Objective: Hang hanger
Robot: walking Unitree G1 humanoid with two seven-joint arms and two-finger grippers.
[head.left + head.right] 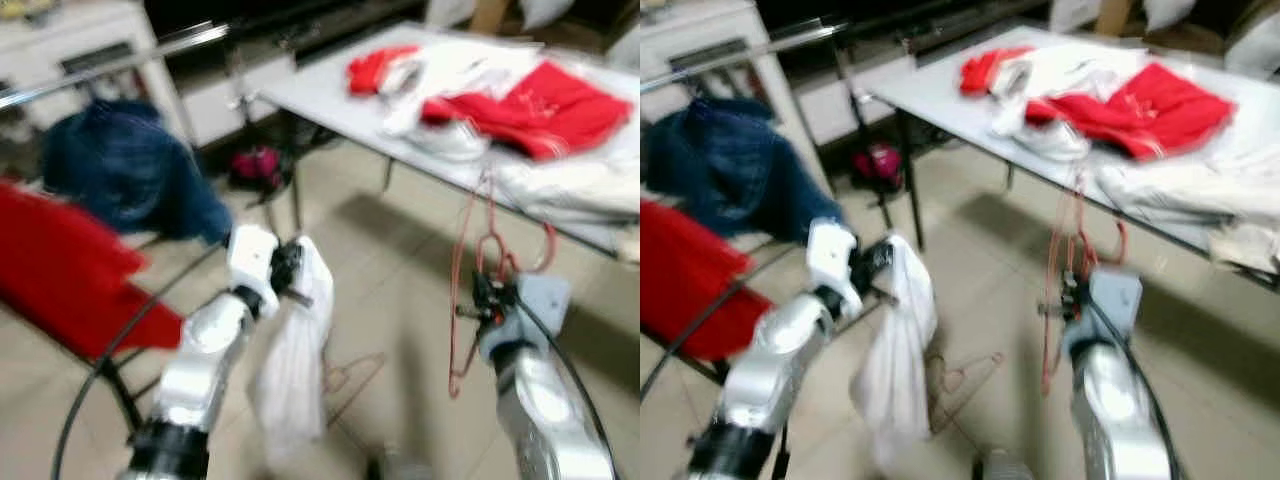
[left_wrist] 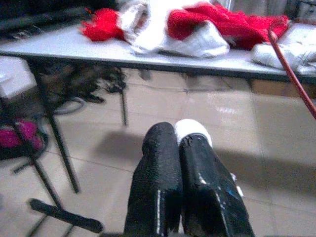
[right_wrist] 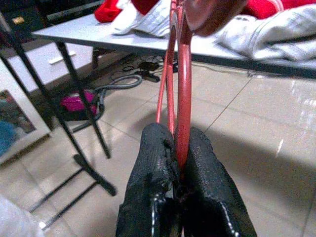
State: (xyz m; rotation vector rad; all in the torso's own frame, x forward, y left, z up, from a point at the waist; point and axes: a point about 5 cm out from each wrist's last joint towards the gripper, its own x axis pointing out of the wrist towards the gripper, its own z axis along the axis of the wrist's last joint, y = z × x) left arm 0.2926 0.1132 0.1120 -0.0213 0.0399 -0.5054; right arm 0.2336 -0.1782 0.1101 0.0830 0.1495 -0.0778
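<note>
My right gripper (image 1: 487,293) is shut on a red wire hanger (image 1: 470,270), held upright in front of the table; in the right wrist view the hanger (image 3: 181,94) runs up from between the two black fingers (image 3: 153,163). My left gripper (image 1: 290,268) is shut on a white garment (image 1: 292,370) that hangs down from it over the floor; a bit of white cloth (image 2: 190,129) peeks out past the closed fingertips. The clothes rack's metal bar (image 1: 110,62) crosses the upper left.
A blue garment (image 1: 130,170) and a red one (image 1: 60,265) hang on the rack at left. The white table (image 1: 330,100) at right holds red and white clothes (image 1: 540,105). A spare wire hanger (image 1: 352,375) lies on the tiled floor. A pink object (image 1: 258,163) sits on the floor beside the table.
</note>
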